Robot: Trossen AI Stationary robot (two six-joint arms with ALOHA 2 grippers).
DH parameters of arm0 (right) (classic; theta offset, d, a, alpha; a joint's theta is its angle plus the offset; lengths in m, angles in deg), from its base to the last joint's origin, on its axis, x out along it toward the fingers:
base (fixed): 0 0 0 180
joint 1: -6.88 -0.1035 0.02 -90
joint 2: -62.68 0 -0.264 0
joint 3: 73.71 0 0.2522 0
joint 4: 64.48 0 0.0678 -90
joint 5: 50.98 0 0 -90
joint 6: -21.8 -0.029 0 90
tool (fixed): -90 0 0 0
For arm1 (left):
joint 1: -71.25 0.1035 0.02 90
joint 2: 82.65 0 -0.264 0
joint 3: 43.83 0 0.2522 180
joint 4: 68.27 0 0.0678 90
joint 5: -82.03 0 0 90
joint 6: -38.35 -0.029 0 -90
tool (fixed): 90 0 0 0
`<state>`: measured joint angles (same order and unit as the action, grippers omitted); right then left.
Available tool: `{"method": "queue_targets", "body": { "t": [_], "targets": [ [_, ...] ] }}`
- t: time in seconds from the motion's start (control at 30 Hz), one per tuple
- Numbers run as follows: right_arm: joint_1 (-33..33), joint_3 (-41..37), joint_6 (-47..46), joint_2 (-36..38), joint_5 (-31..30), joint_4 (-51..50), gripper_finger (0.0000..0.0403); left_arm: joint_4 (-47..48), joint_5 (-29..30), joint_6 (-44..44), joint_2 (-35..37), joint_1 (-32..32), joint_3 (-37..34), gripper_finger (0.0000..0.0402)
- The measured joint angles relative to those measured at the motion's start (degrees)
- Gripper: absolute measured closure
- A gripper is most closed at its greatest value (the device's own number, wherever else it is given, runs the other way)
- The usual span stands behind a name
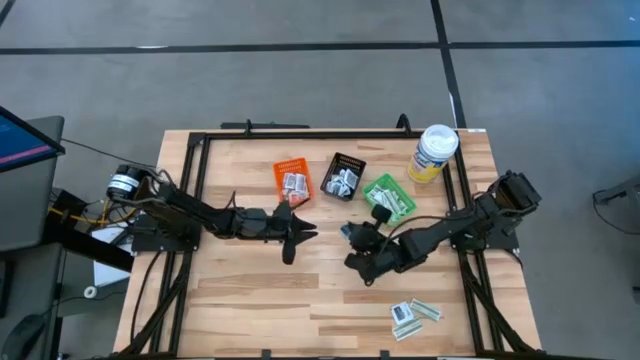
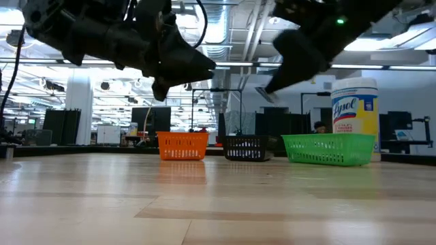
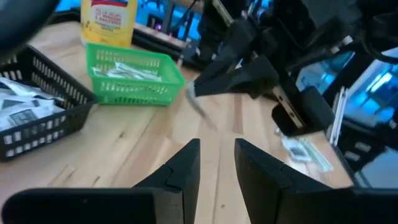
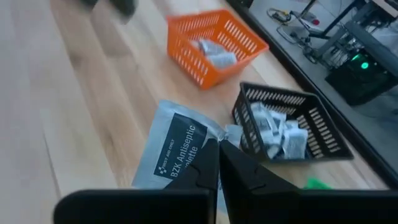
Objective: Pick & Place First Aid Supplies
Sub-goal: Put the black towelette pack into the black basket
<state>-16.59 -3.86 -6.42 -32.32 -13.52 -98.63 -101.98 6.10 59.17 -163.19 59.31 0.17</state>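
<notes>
The right hand (image 4: pixel 217 163), pinching a white antiseptic packet (image 4: pixel 175 152), should bring it to the left hand before letting go, while the left hand (image 3: pixel 216 163) moves in to close on it.

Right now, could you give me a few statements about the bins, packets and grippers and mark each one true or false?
1. The right gripper is shut on a white antiseptic packet. True.
2. The orange bin is empty. False: it holds several packets.
3. The black bin sits between the orange bin and the green bin. True.
4. The left gripper grips a packet. False: nothing shows between its parted fingers.
5. A few loose packets lie on the table near its front edge, on the right arm's side. True.
6. The yellow canister lies on its side. False: it stands upright beside the green bin.
</notes>
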Motion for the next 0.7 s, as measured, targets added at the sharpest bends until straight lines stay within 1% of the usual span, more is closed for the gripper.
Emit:
{"method": "queue_targets", "body": {
  "t": [0.13,0.2,0.27,0.43,0.57,0.7],
  "targets": [
    [2.1,0.0,0.28,0.02,0.64,4.64,0.0399,-10.21,0.92,1.1,-6.54,-0.81,0.16,0.0302],
    [2.76,0.0,0.3,0.02,1.49,5.58,0.0399,-12.92,2.07,1.38,-9.92,-0.79,1.04,0.0302],
    [3.14,0.0,0.28,0.02,1.69,6.23,0.0399,-13.44,3.22,2.15,-12.52,-0.47,2.41,0.0302],
    [3.08,0.0,0.28,0.02,1.69,6.31,0.0399,-13.48,3.34,2.21,-17.12,0.06,6.35,0.0302],
    [3.03,0.01,0.21,0.04,1.69,6.55,0.0399,-13.51,3.32,2.18,-18.47,0.75,8.32,0.0302],
    [3.05,0.01,0.15,0.04,1.69,6.58,0.0399,-13.5,3.4,2.2,-18.51,1.11,8.61,0.0302]
  ]
}}
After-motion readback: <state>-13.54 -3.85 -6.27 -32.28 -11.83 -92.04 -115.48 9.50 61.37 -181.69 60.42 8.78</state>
